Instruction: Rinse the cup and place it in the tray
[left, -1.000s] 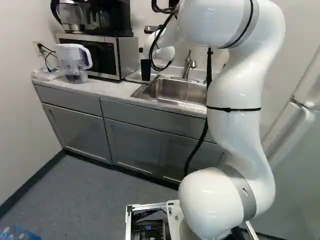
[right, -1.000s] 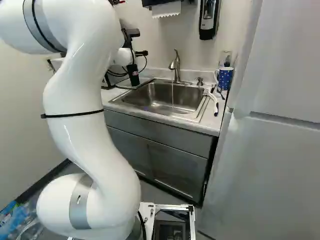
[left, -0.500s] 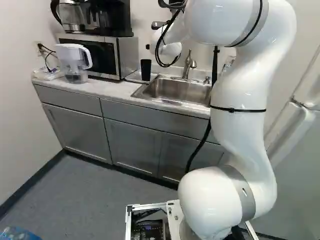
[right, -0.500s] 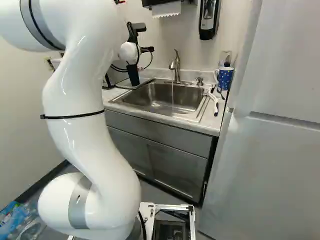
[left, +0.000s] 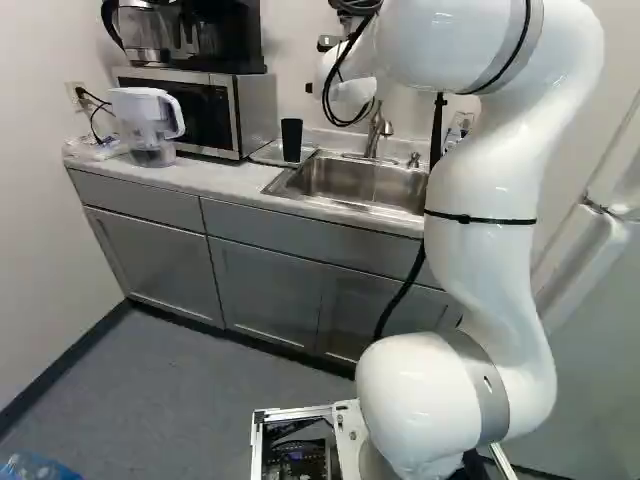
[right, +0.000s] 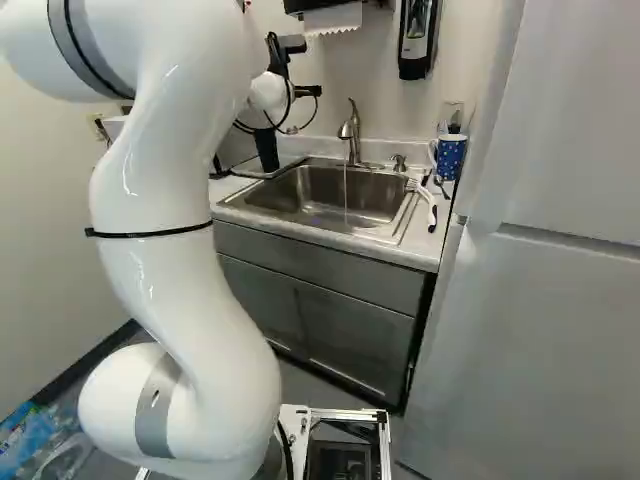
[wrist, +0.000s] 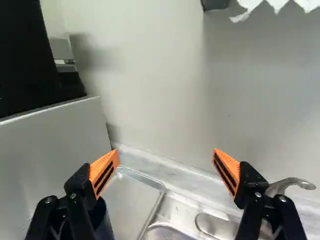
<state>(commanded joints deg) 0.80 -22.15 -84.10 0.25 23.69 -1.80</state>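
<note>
My gripper shows only in part past the wrist in the right base view, up and to the right of the cup. In the wrist view the gripper stands wide open, nothing between its orange pads. The black cup stands upright on the metal tray, left of the sink. The wrist view shows the dark cup partly hidden behind one finger, and the tray lying below and ahead of the gap.
The sink lies right of the tray, with a thin water stream falling from its faucet. A microwave and pitcher stand to the left; a blue mug and brush lie right of the sink.
The wrist and gripper have shifted right and slightly up, away from the cup, with the fingers open. The cup stays in place on the tray. The base has not moved.
</note>
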